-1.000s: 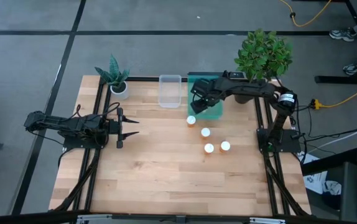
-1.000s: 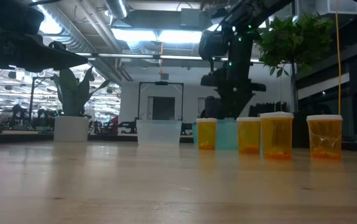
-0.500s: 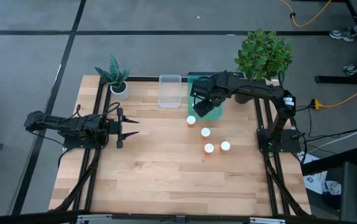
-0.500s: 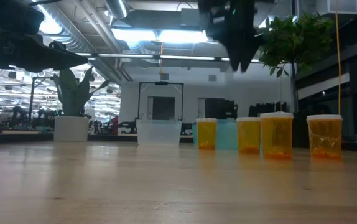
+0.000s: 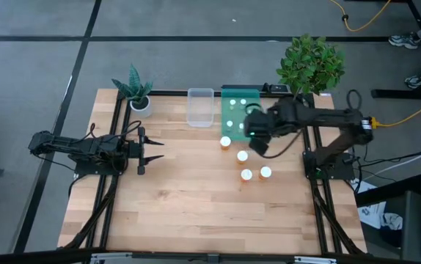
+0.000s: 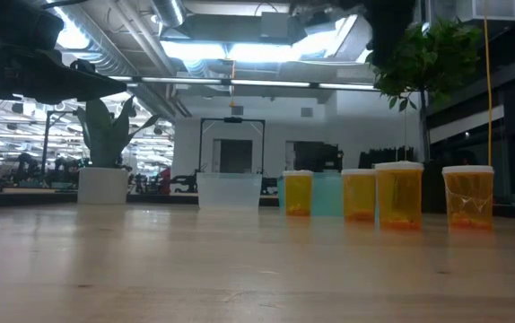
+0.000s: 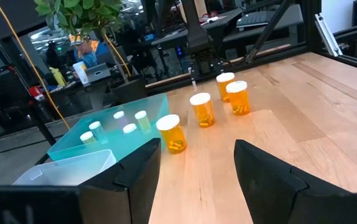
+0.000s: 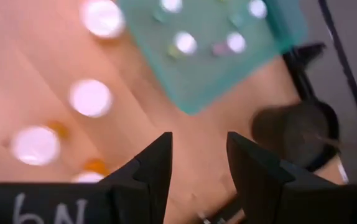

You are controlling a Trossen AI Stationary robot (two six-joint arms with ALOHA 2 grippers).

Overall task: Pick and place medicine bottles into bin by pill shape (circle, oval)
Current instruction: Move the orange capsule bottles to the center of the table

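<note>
Right gripper hovered with its fingers spread and empty, above the table just beside the teal bin, which held five small pale bottles. Four orange bottles stood on the table at about five o'clock from that bin, the clear bin lay at its nine o'clock, and the left gripper waited spread open at the table's nine o'clock side.
</note>
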